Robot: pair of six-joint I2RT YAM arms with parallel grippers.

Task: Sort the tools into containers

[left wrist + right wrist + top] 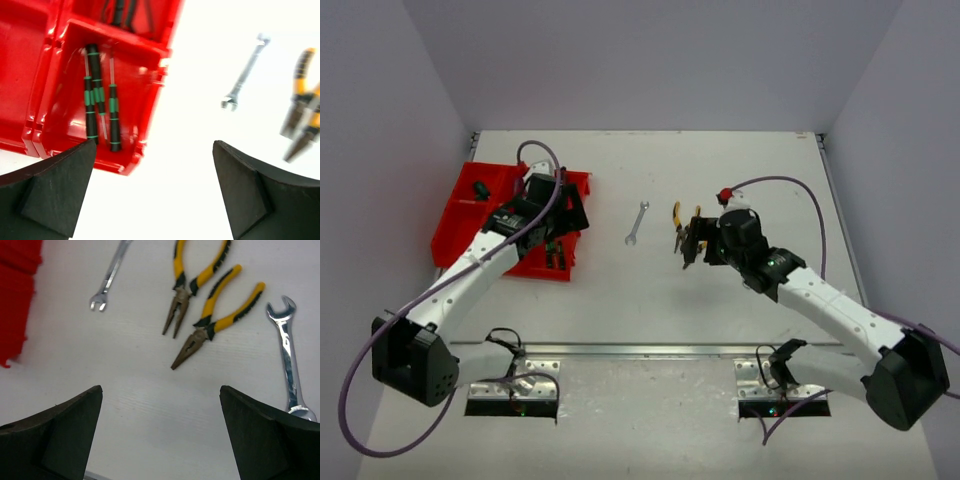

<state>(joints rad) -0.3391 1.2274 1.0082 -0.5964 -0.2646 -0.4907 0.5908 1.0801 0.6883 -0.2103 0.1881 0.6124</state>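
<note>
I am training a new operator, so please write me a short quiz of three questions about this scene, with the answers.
1. True or false: the three green-banded screwdrivers lie outside the red tray.
2. How many yellow-handled pliers show in the right wrist view? A) one B) two C) four
3. Fill in: the left end effector and the right end effector are both ____, holding nothing.

Key: 1. False; they lie together in one compartment of the tray. 2. B. 3. open.
</note>
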